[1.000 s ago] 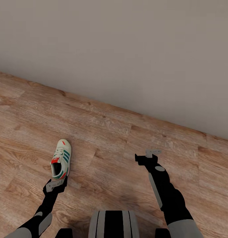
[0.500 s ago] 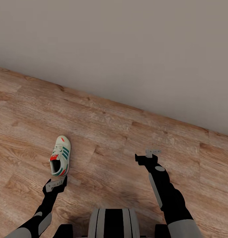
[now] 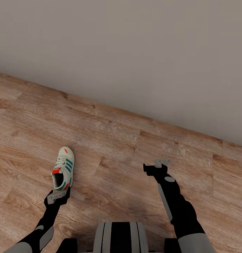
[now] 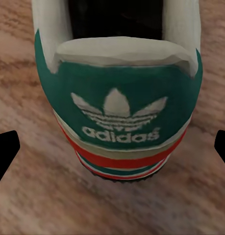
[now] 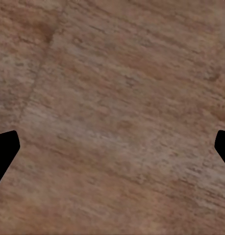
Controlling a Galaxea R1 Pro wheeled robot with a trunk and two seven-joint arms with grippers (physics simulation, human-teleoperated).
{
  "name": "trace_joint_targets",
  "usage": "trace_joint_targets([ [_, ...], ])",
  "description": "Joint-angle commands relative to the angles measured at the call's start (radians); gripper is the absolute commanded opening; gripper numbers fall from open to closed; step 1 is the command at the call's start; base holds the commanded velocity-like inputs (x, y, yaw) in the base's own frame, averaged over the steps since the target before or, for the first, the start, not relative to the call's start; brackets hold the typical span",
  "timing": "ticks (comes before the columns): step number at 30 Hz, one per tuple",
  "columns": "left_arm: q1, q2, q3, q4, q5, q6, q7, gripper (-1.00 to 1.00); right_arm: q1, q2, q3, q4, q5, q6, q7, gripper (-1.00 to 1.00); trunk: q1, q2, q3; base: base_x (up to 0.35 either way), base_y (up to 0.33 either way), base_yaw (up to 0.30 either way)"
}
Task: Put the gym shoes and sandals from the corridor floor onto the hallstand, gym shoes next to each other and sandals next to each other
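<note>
Lying on wood-plank floor, cream-white green-striped gym shoe, heel btwn spread left gripper fingertips, untouched, right gripper fingers apart, over bare planks

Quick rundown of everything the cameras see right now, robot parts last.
Gym shoe: one, cream with green stripes, green-and-red heel, upright on the floor, heel toward the left gripper, toe toward the wall.
Floor: light brown wood planks.
Wall: plain grey-beige, beyond the floor.
Left gripper: black and grey, just behind the shoe's heel, jaws open, not yet around it.
Right gripper: black and grey, over bare floor, jaws open, empty.
Trunk: black and grey, bottom centre of the head view.
</note>
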Motion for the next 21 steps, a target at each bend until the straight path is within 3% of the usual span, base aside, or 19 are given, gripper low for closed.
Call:
trace_joint_targets([
  [1, -0.001, 0.0, -0.004, 0.001, 0.011, -0.002, -0.007, 1.0, 0.0, 0.0, 0.001, -0.001, 0.007, 0.006, -0.002, 1.0, 0.0, 0.0, -0.001, 0.003, 0.0, 0.0],
  [21, 0.0, 0.0, -0.003, 0.001, 0.011, -0.002, -0.007, 1.0, 0.0, 0.0, 0.001, -0.001, 0.007, 0.006, -0.003, 1.0, 0.0, 0.0, -0.001, 0.035, -0.004, 0.0],
])
